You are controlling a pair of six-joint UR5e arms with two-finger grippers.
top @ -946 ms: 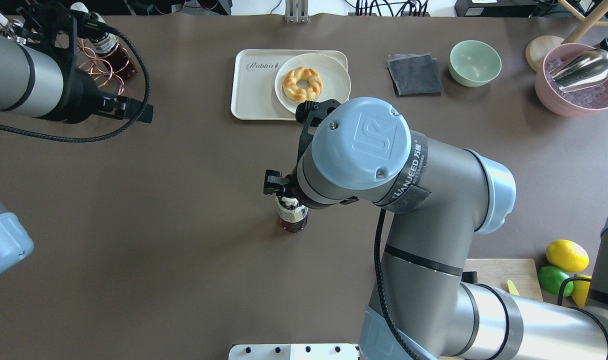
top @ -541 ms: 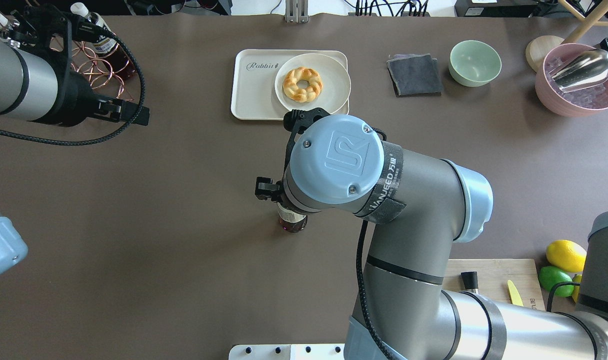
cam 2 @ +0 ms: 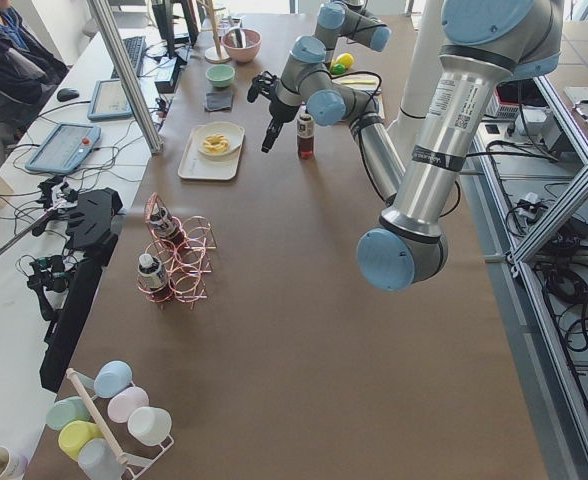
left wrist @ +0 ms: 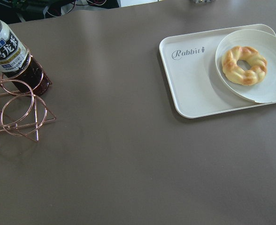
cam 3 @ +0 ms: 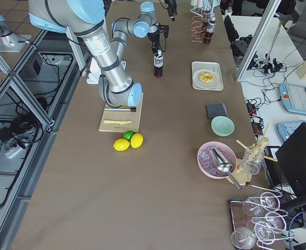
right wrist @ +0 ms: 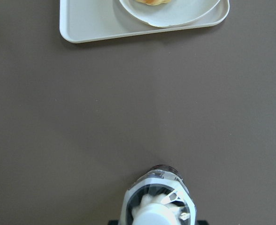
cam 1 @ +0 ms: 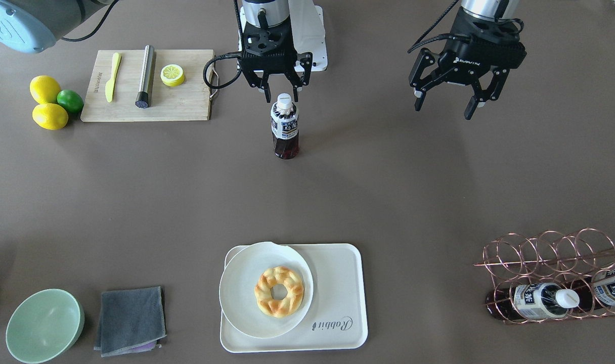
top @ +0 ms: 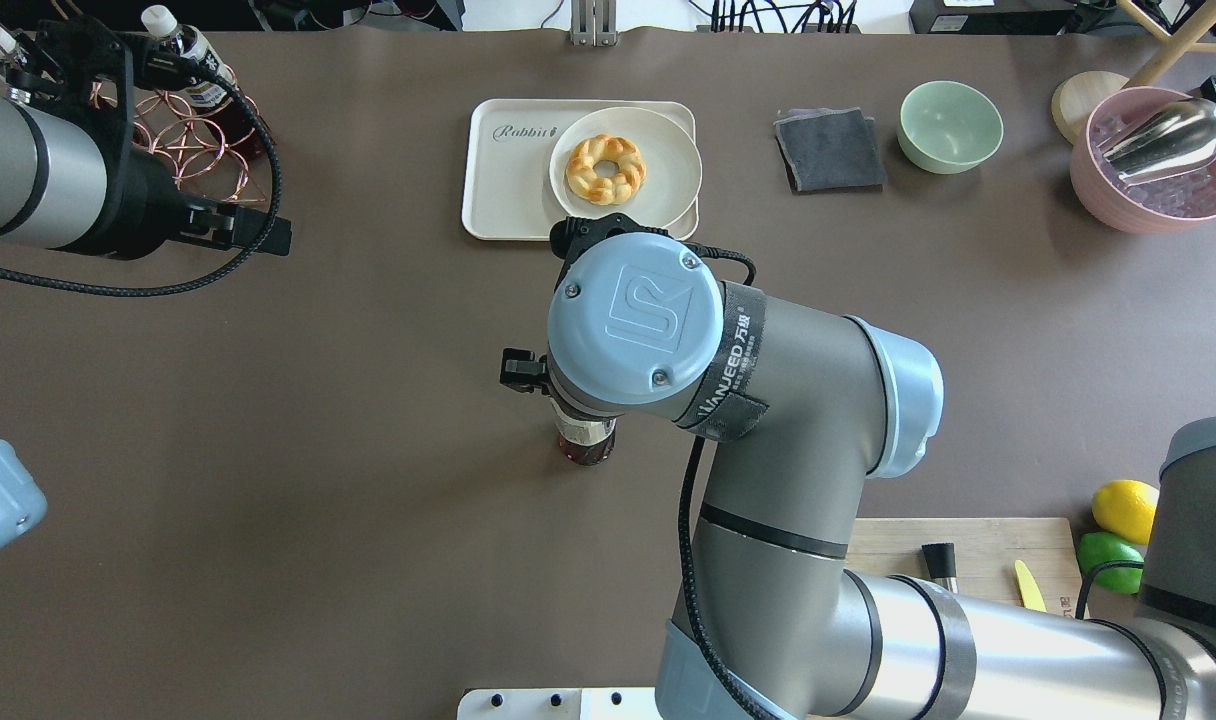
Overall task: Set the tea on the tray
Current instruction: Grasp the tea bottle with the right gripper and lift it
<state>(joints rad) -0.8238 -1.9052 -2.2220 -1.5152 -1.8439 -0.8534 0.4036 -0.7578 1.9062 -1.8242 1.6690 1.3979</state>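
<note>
From across the table, right hand [cam 1: 280, 96] spread over the tea [cam 1: 285, 129] — overhead, its arm [top: 808, 390] hides this

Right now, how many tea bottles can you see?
3. One tea bottle stands upright under the right gripper. A second bottle and a third bottle lie in the copper wire rack. I spot no others.
</note>
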